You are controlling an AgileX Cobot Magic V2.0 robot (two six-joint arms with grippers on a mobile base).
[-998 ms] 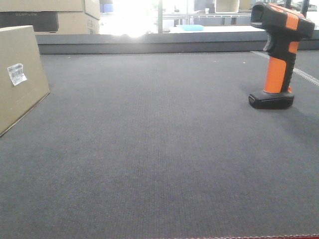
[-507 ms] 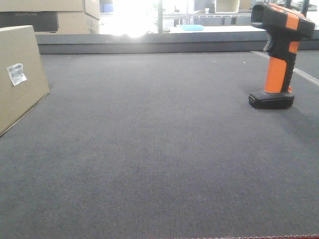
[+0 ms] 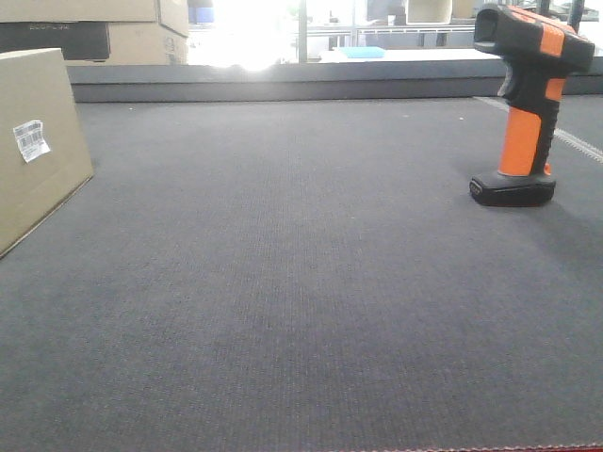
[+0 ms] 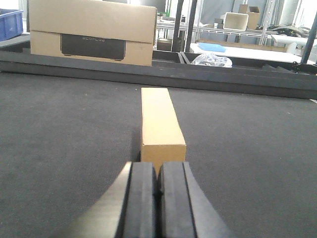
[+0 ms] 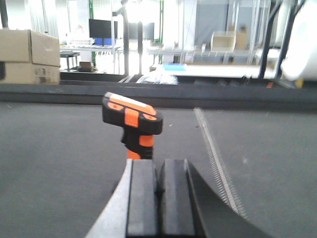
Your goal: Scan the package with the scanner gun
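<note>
The tan package stands at the left edge of the dark mat, its small white barcode label facing the front view. In the left wrist view the package lies lengthwise straight ahead of my left gripper, which is shut and empty, a short way behind the box's near end. The scanner gun stands upright on its flat black foot at the right. My right gripper is shut and empty just behind the scanner gun, whose lower handle it hides.
Larger cartons with a black panel are stacked beyond the raised back edge of the mat. A toothed strip runs along the mat to the right of the scanner. Shelving and tables fill the background.
</note>
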